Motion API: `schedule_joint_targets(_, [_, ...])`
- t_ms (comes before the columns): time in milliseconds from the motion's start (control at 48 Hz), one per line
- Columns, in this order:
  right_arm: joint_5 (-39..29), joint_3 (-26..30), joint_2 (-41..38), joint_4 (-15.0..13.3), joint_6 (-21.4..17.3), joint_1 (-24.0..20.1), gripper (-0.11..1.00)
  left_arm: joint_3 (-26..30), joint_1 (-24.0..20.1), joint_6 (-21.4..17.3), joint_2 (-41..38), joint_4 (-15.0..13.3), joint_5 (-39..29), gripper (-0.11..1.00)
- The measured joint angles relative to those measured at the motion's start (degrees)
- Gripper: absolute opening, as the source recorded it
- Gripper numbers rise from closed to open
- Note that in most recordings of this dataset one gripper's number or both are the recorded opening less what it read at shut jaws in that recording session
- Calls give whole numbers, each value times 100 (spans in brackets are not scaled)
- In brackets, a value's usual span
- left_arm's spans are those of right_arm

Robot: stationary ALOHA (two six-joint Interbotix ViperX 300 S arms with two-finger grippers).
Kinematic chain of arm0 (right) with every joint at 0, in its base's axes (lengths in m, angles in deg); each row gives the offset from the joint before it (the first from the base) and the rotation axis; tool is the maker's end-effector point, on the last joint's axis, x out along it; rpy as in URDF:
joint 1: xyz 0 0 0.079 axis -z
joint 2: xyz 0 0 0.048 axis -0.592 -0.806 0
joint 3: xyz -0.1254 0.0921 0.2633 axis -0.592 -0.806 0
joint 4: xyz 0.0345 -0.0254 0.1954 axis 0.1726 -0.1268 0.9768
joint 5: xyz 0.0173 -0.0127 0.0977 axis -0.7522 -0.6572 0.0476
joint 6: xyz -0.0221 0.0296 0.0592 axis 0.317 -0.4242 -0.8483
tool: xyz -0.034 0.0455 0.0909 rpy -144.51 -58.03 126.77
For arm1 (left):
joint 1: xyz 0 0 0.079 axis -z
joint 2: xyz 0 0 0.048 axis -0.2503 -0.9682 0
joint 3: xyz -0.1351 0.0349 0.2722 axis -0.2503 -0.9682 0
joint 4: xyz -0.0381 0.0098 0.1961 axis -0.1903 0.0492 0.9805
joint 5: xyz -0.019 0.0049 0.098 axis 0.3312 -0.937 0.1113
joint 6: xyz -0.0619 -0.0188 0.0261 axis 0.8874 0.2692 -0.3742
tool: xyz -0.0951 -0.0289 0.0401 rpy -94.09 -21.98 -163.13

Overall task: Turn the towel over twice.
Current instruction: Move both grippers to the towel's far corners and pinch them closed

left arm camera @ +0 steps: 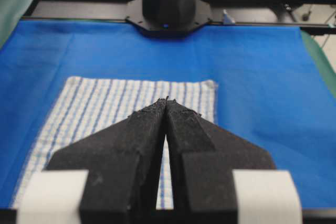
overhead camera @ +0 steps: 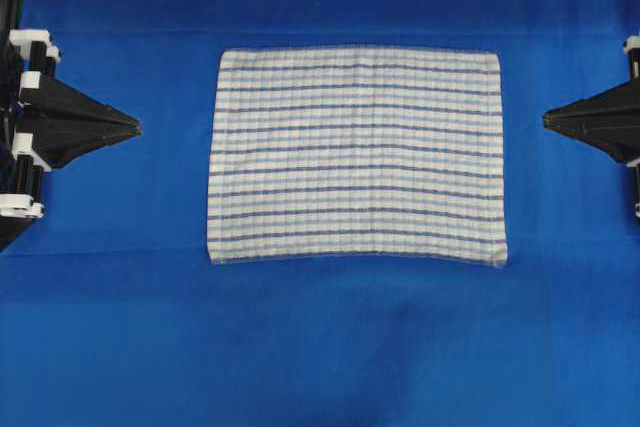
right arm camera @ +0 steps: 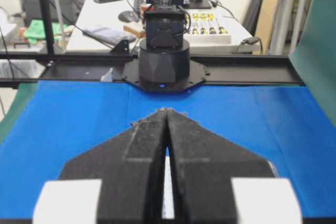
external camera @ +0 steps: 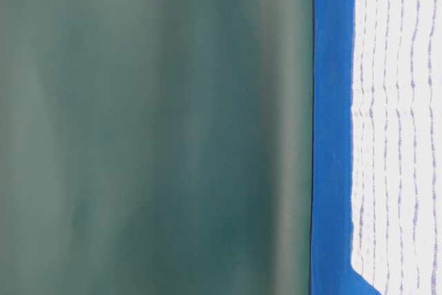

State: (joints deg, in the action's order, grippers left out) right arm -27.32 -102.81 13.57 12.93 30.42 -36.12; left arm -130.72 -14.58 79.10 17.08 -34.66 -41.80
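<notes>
Your striped towel (overhead camera: 356, 155) lies apparently flat on the blue surface (overhead camera: 320, 347); left end effector (overhead camera: 135, 127) and right end effector (overhead camera: 547, 119) sit pressed together, well apart from it.

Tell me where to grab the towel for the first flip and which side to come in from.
Judging by the overhead view, take the towel at a short side edge or its corners, each gripper coming from its own side. It lies flat and spread, so only edges offer a pinch. The left gripper and right gripper sit shut, facing those edges.
</notes>
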Motion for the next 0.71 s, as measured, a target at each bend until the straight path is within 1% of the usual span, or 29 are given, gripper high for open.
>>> schedule_joint_targets(125, [-176, 18, -105, 0, 9, 0, 0, 0, -9, -167, -70, -35, 53, 0])
schedule_joint_targets(292, [-483, 123, -237, 0, 9, 229, 0, 26, -167, -325, -246, -44, 264, 0])
schedule_joint_targets(437, [-563, 132, -360, 0, -35, 615, 0, 26, -589, -299, -668, -62, 475, 0])
schedule_joint_targets(625, [-686, 132, -659, 35, -44, 1318, 0, 88, -1160, -290, -1389, -70, 668, 1])
schedule_joint_targets(708, [-791, 123, -870, 62, -53, 1608, 1, 141, -1318, -299, -1767, -79, 765, 2])
